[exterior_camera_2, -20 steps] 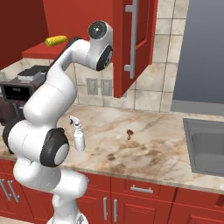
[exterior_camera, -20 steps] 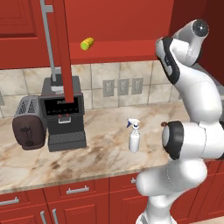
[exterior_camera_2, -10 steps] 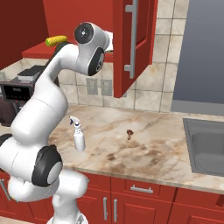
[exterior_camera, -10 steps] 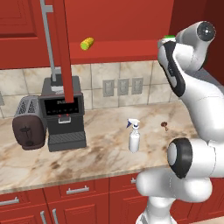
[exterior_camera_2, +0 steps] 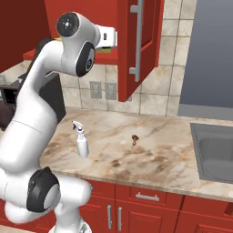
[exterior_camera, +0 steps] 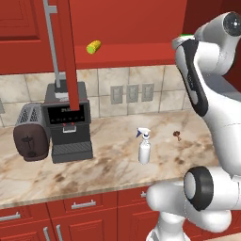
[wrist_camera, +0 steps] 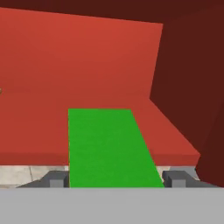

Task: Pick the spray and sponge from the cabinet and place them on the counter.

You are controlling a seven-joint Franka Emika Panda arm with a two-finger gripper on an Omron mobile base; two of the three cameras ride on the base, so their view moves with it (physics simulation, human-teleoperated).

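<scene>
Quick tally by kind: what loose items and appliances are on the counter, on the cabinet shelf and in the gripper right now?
Spray bottle: 1, on the counter
Sponge: 1, held in the gripper
Yellow-green corn-like thing: 1, on the shelf
Coffee machine: 1
Toaster: 1
Small brown thing: 1, on the counter
Total: 6

Matt green sponge [wrist_camera: 109,146]; glossy marbled counter [exterior_camera: 108,172]
</scene>
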